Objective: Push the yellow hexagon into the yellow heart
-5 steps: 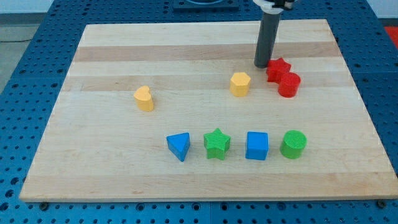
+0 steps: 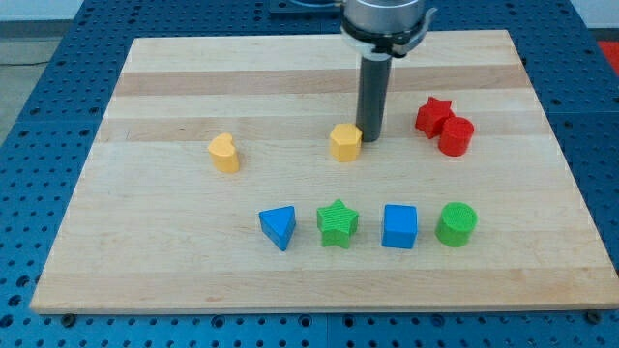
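One step in hand: the push itself, judged barely under way, with the yellow hexagon (image 2: 345, 142) well apart from the yellow heart (image 2: 223, 153).
Tip: my tip (image 2: 370, 140) sat touching the hexagon's right side, toward the view's right and slightly above it.
Fingers: none on this rig; the arm ended in a plain dark rod, so nothing could open or close.
Hexagon: near the board's middle, on bare wood.
Heart: toward the view's left, a little lower than the hexagon.
Next move: a steady slide toward the view's left, angled slightly downward, so the hexagon would not slip off the rod.
Others: red star (image 2: 432, 115) and red cylinder (image 2: 455, 136) sat clear, at the view's right.
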